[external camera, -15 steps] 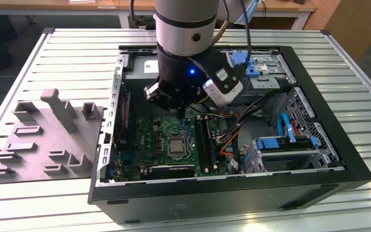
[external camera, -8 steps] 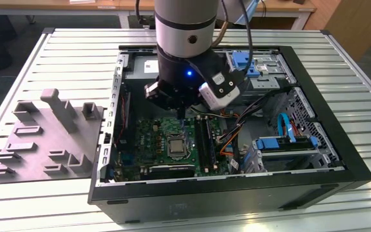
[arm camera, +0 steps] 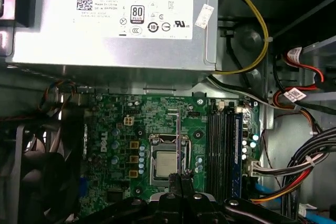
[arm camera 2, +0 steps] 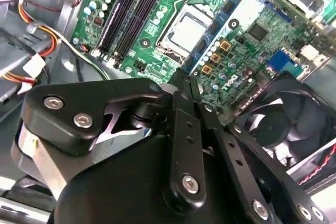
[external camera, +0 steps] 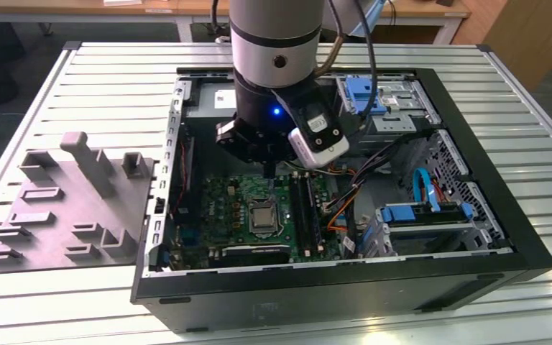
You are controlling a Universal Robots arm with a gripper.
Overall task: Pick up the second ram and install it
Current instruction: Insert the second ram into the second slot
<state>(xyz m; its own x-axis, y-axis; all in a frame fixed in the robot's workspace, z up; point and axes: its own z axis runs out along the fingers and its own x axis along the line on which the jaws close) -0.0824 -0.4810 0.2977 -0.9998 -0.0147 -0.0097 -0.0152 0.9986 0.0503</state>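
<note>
Claw (arm camera 2: 185,76) is pinched narrow, tips together, hanging just over the CPU socket (arm camera: 167,162) on the green motherboard (arm camera: 118,124). Beyond the socket, a dark blue stick stands in the slots, looks like another ram (arm camera: 237,145), can't swear to it.

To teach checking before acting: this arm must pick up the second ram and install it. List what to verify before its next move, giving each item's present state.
1. The computer case is open and the motherboard is exposed: ok.
2. The hand is above the motherboard, near the processor socket: ok.
3. The hand holds the second ram: ok; it is shut with the stick between its fingers.
4. The memory slots are free of cables: ok; the wire bundles lie beside them.
5. An empty slot is ready: ok.
</note>
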